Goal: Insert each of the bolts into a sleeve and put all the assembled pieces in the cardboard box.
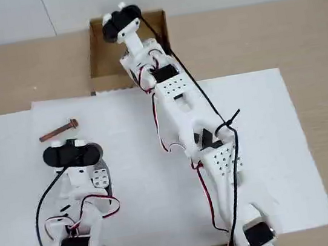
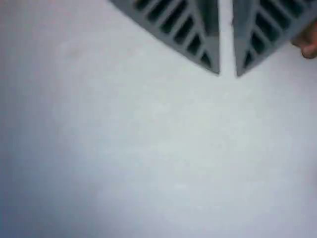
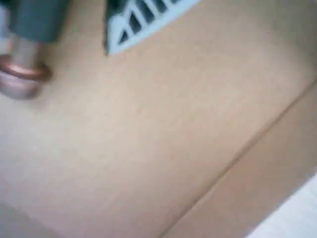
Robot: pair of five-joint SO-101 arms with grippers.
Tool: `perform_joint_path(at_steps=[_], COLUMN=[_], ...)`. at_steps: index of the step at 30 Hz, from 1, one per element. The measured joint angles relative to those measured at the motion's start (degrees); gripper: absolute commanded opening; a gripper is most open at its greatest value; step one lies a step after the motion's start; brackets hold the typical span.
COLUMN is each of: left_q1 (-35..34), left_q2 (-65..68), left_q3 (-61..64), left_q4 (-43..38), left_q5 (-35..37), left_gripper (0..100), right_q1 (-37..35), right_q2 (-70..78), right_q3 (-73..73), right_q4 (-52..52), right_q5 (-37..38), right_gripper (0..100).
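Ribbed grey fingers (image 2: pixel 193 34) of the left gripper (image 2: pixel 228 74) sit closest to the lens, upper right of the left wrist view. Tips are nearly together w/ just a thin slit btw them, nothing held. The copper-coloured bit at that frame's right edge is prob the loose bolt (image 1: pixel 59 131). In the high view it lies flat on the white paper (image 1: pixel 265 145), left of centre, just above the left arm's head.

Right gripper (image 1: pixel 121 26) is over the cardboard box (image 1: pixel 98 53), top centre of the high view. Upper left of its wrist view is what looks like an assembled piece: a dark grey sleeve (image 3: pixel 34 20) w/ a silvery stub and copper end (image 3: pixel 20 74) poking out, box floor behind. Can't tell whether it's gripped or let go.

Step, as I read it: drop-off of one finished piece. Nxt: get it clear into the box, then the remaining bolt, which needs a sleeve and a pinch on a thin round shank that'll prob roll.

Materials:
- **Bolt:** slim, coppery metal, wider head.
- **Box:** matte brown card, open top.
- **Paper:** smooth, flat.
- **Fingers:** slotted plastic, wedge-shaped.
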Motion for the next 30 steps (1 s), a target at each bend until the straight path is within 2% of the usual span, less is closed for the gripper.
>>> perform_joint_path(at_steps=[9,24,26,30], left_q1=[0.00,0.00,0.00,0.00], left_q2=[0.00,0.00,0.00,0.00], left_q3=[0.00,0.00,0.00,0.00], left_q4=[0.00,0.00,0.00,0.00], left_q5=[0.00,0.00,0.00,0.00], left_gripper=[1,1,1,1], right_q1=[0.00,0.00,0.00,0.00], right_q2=[-7.30,-24.44,-26.73,-30.24], right_q3=[0.00,-0.09,-0.18,-0.26], right_q4=[19.43,43.78,47.03,56.00], right_q5=[0.00,0.00,1.05,8.62], right_gripper=[0.2,0.4,0.4,0.4])
